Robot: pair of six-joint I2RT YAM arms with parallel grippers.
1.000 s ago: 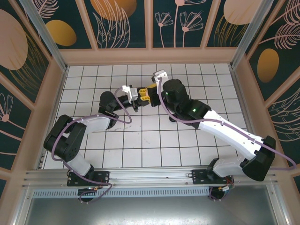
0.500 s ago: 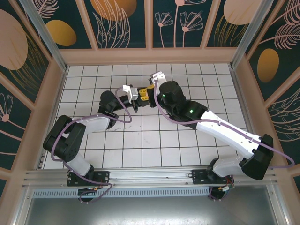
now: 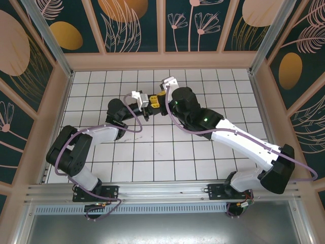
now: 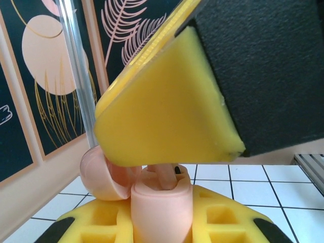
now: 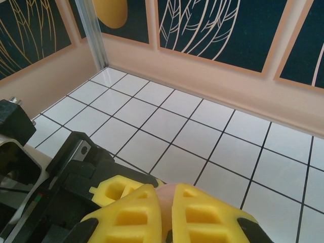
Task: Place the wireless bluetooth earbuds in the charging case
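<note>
Starting from above, the right gripper [image 3: 161, 95] is being seen a little more to the left than a moment ago. It is now being held right up against the left gripper [image 3: 151, 100], over the far tiles [image 3: 213, 84]. This small move is likely the last lining-up, so the two hands are being brought together to join their things.

Moving to the left wrist, a pink case [image 4: 162, 210] is being squeezed between the two low yellow fingers [image 4: 81, 227]. So this hand is being kept narrow and is holding the case. The lid [image 4: 98, 177] is being left open, tipped to the left. A thin pink bud [image 4: 166, 177] is being poked down into the open top. Its upper end is being hidden by the big yellow pad [image 4: 167, 106] of the other hand, so how deep it is sitting cannot be told.

Turning to the right wrist, the two yellow fingers [image 5: 147, 197] are being held almost shut. A bit of pink is being pinched between them, most likely the bud. The black body of the left hand is being seen just below them, to the left.

The bud is probably being pushed home now. It should be kept straight, or it may be jammed on the rim. Letting go and shutting the lid are not yet done.
</note>
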